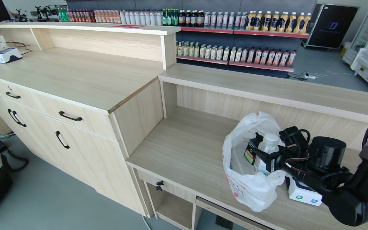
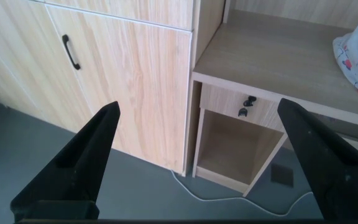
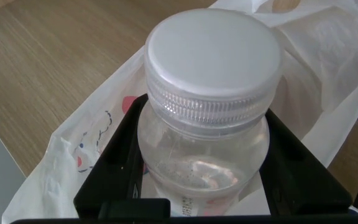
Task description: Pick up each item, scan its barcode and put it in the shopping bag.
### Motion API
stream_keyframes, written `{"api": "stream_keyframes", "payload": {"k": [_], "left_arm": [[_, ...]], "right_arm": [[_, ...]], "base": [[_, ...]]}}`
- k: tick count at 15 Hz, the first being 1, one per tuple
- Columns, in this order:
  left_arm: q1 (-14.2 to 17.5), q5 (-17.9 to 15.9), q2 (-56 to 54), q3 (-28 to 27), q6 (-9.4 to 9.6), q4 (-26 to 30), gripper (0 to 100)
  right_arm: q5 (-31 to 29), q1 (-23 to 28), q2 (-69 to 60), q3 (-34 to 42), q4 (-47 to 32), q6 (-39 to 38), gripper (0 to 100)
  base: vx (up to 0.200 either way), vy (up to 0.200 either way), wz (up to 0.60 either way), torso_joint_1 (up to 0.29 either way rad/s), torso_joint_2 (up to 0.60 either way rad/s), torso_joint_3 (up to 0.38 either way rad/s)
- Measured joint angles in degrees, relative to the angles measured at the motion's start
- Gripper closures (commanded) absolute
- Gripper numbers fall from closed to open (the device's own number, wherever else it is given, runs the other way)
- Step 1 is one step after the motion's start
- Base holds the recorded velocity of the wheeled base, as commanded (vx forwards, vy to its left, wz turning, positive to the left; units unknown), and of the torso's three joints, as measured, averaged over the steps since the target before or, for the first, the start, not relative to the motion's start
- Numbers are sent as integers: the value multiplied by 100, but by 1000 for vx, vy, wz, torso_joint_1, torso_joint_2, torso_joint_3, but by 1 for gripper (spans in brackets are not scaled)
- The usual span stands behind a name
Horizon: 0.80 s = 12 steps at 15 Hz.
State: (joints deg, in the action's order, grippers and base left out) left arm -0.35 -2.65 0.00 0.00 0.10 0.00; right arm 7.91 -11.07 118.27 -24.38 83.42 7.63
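Bottle held at the mouth of the bag

We see the right pincer (image 1: 260,152) clamped on the body of the clear plastic bottle with a white screw cap (image 3: 207,118), upright in the open mouth of the white plastic shopping bag (image 1: 251,188) on the light wooden surface (image 1: 184,150). We judge the bottle light, smooth and slightly squashy (the ribbed cap looks stiffer), so a hold just below the neck suits it. The left pincer (image 2: 199,106) hangs spread open above the floor.
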Motion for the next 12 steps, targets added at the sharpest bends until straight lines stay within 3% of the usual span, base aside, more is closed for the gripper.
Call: {"api": "stream_keyframes", "payload": {"k": [12], "left_arm": [[0,-2,0,0,0,0,0]], "right_arm": [[-1,5,135,27,4,0,100]], "base": [[0,0,0,0,0,0]]}}
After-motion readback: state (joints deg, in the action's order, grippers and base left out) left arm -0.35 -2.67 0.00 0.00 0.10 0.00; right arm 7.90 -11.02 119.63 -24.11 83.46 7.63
